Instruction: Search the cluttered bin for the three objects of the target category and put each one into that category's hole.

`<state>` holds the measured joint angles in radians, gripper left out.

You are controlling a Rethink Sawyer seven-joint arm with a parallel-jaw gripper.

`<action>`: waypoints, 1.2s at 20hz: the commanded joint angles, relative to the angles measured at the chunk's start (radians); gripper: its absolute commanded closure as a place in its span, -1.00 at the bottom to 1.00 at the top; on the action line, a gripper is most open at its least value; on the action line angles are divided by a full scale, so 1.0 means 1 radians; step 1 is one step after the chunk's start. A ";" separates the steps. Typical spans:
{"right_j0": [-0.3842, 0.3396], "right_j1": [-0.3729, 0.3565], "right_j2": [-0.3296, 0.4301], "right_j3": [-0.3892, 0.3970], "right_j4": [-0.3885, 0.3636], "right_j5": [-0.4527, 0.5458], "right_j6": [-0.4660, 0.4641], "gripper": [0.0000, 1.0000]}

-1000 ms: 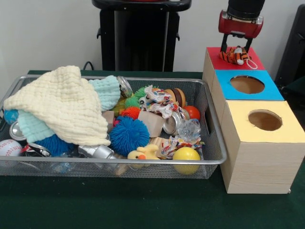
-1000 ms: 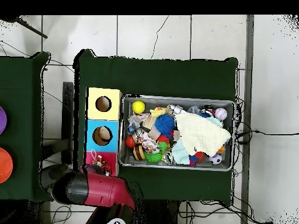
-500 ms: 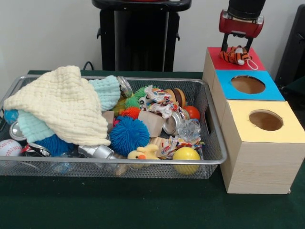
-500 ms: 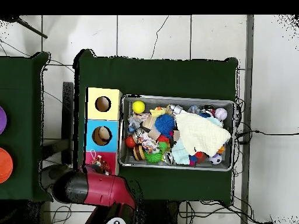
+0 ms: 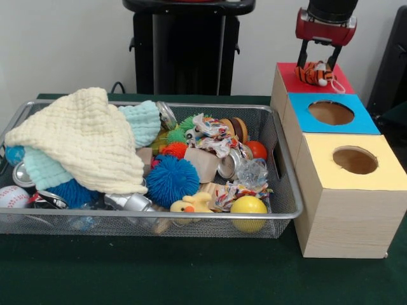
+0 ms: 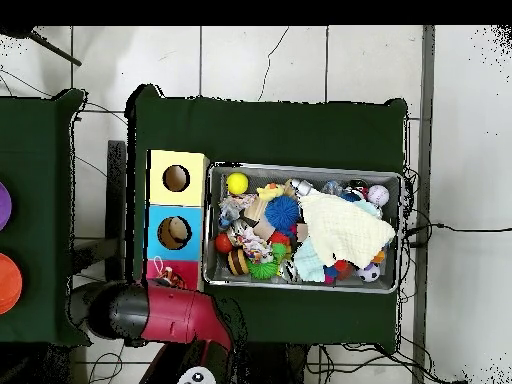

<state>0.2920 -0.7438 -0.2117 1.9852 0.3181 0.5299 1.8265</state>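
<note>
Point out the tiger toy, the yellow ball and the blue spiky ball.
tiger toy (image 5: 313, 73), front view, on its striped body atop the red box.
yellow ball (image 5: 248, 208), front view, on its upper face above the basket rim.
blue spiky ball (image 5: 172, 180), front view, at the middle of its spikes.

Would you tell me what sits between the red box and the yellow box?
The blue box, its round hole facing up; the front view shows it clearly.
</note>
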 commanded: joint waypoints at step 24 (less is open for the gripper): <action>-0.029 0.029 0.024 -0.173 -0.143 0.239 0.096 -1.00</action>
<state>0.2919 -0.7435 -0.2149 1.8883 0.2356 0.6406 1.8265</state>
